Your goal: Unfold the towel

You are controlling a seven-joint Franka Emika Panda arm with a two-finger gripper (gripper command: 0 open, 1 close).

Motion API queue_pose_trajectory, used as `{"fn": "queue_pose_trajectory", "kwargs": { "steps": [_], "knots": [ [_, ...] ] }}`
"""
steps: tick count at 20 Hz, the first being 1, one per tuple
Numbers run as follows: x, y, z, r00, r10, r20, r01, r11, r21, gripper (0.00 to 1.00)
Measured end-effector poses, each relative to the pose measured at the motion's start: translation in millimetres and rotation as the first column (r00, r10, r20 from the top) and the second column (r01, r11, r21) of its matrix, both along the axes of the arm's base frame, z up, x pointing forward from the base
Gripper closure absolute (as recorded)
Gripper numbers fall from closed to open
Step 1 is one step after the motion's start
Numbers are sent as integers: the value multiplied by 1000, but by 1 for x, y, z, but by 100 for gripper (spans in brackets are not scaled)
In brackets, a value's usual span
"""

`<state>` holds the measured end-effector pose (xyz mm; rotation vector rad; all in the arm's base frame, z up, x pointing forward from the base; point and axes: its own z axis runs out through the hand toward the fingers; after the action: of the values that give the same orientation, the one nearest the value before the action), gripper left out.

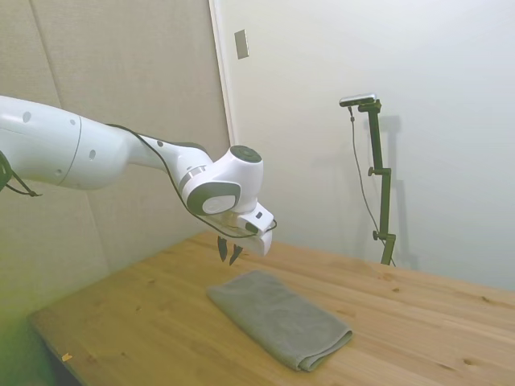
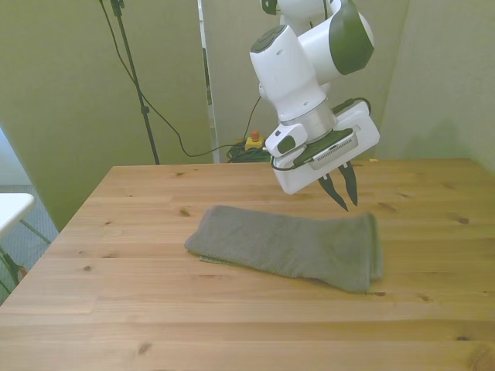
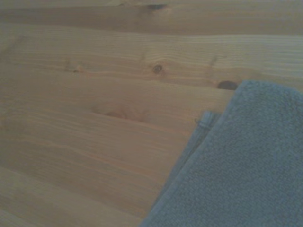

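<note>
The grey-olive towel point(image 1: 279, 318) lies folded in thick layers on the wooden table point(image 1: 145, 322), a long rectangle. In the front view the towel point(image 2: 294, 247) stretches across the middle, its folded edge at the front view's right. My gripper point(image 2: 347, 202) hangs a little above the table, over the towel's far edge near that right end. Its dark fingers stand close together, shut on nothing. From the side the gripper point(image 1: 228, 256) is above the towel's corner nearest the arm. The wrist view shows one towel corner point(image 3: 246, 165) with a lower layer's hem showing beside it.
The table's bare wood point(image 2: 232, 325) surrounds the towel on all sides. Padded wall panels point(image 1: 121, 72) stand behind the table. A small red and yellow object point(image 2: 253, 139) and cables lie on the floor beyond the far edge.
</note>
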<state>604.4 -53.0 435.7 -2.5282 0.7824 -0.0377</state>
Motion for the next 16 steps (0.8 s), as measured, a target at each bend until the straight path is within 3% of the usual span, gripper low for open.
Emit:
{"fn": "queue_pose_trajectory", "kwargs": {
  "steps": [5,8,12,16],
  "knots": [
    [-4,5,-1,1000,10,-3,-10,1000,-22,0],
    [-7,8,-6,997,-64,-33,59,989,-138,0],
    [-30,36,-4,984,-176,-35,158,941,-298,0],
    [-87,63,13,957,-289,-20,253,867,-430,0]
  ]
}}
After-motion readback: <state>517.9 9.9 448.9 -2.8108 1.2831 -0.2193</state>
